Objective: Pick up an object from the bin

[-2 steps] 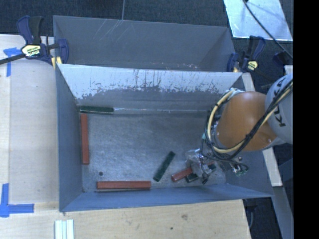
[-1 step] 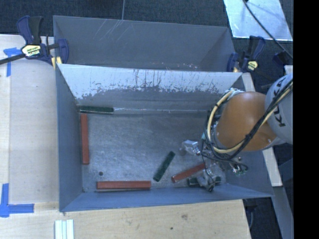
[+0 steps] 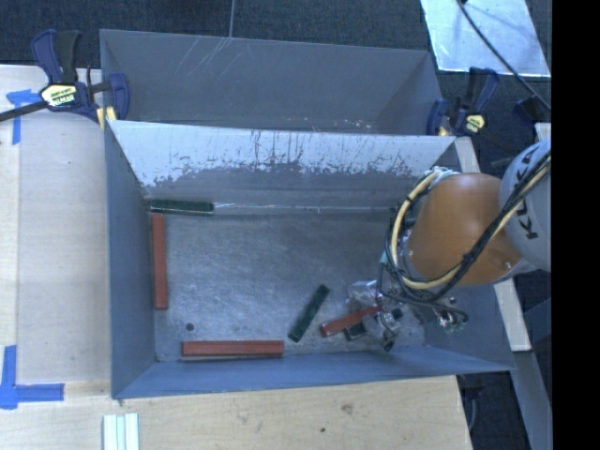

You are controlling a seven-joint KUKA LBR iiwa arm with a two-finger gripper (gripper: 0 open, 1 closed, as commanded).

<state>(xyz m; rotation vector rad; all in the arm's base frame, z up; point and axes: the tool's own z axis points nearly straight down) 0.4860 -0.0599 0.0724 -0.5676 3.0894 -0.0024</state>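
**Low in the corner, grasp unclear**

Camera view: the jaws sit low in the bin's (image 3: 131, 279) near right corner, at the right end of a short red stick (image 3: 341, 326) lying slantwise on the floor. A green stick (image 3: 308, 312) lies just left of it. I cannot tell how far the jaws are open, or whether they have the red stick. If they catch only its tip, it would likely pivot and drop on lifting, and the near wall looks close enough to snag. The orange cover (image 3: 459, 232) and cables (image 3: 403, 251) hide the wrist. Small dark bits (image 3: 388, 343) beneath are unreadable.
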